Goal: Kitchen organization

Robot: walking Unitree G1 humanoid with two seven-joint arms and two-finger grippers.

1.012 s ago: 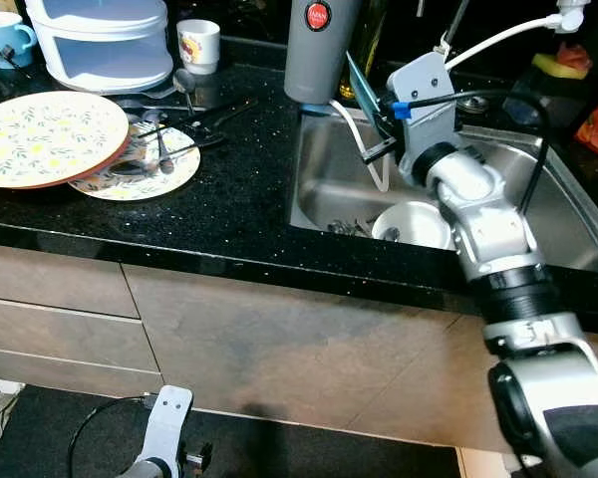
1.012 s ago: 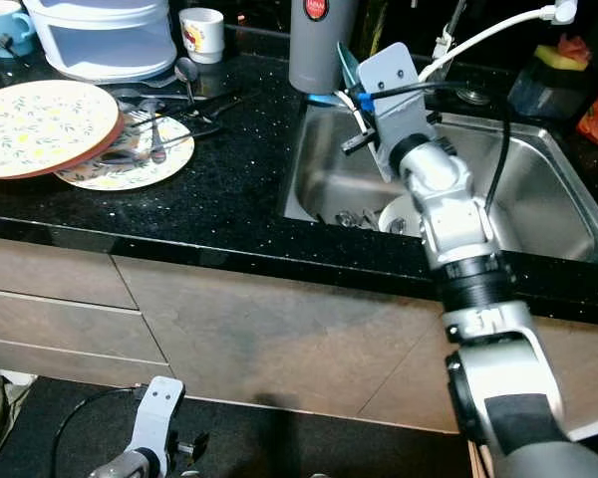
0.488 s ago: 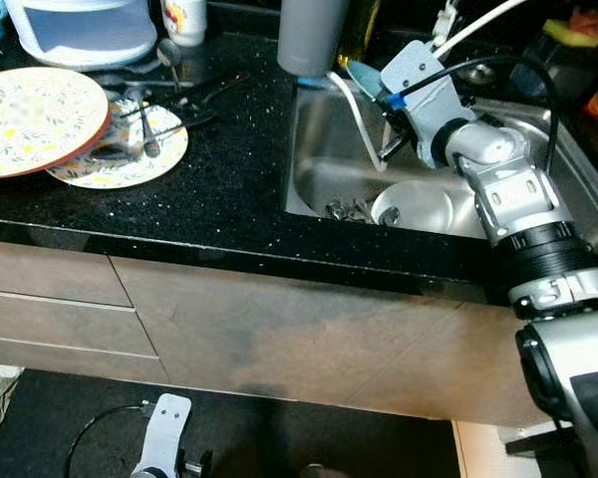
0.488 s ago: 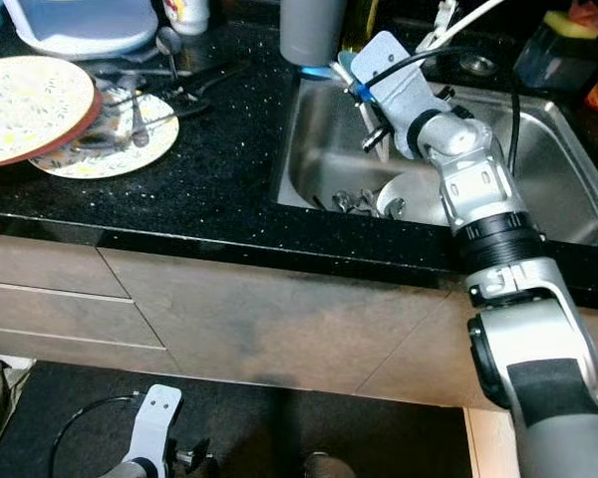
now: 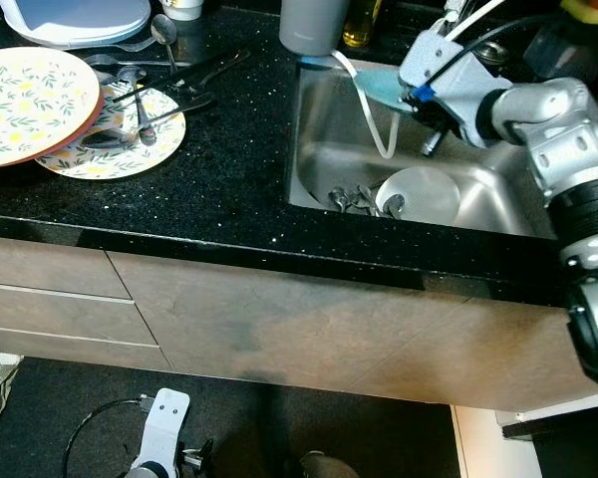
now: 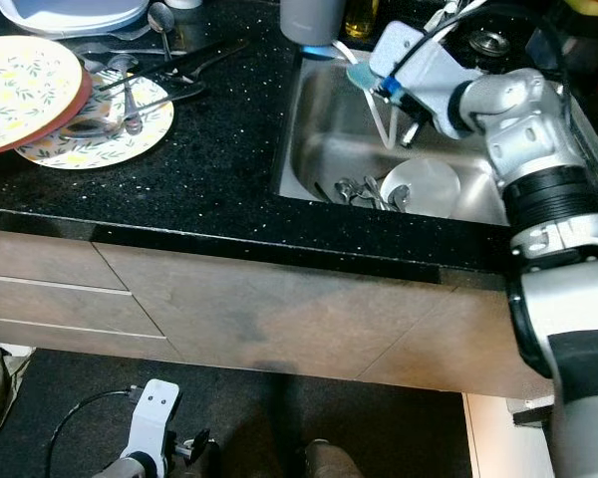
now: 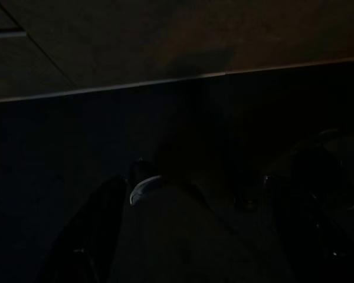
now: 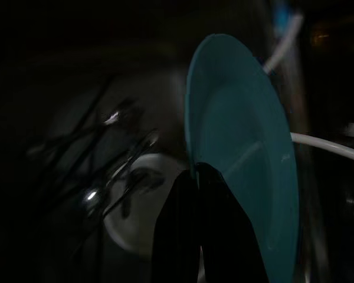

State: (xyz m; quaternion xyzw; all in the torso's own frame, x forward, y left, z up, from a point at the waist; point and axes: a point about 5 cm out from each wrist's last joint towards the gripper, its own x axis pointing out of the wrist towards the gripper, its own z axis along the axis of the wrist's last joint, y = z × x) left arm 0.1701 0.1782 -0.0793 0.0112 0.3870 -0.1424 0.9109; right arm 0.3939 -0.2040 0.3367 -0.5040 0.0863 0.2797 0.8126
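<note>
1. Teal plate [image 8: 242,147], round and shallow, is held on edge above the steel sink [image 5: 324,149], near its back left corner beside the grey canister [image 5: 309,22].
2. The right gripper [image 8: 197,177] has its two black fingers pinched together on the plate's rim; the plate hangs from that single edge grip.
3. Below it in the basin lie a white bowl [image 5: 424,194] and a tangle of cutlery [image 5: 354,199]; a white hose [image 5: 379,124] curves down just beside the plate.
4. Handling, as a judgement: the plate looks stiff and light, probably plastic or melamine. A sink item may be wet and slick, so a rim pinch can let it swing or slip. Taking hold deeper over the rim, with the fingers well onto the flat, would be steadier.
5. Two floral plates [image 5: 40,105] with spoons and forks [image 5: 145,95] sit stacked on the black counter [image 5: 219,189], well apart from the sink.
6. The left gripper [image 5: 184,460] hangs idle low by the cabinet front; its fingers are open.
</note>
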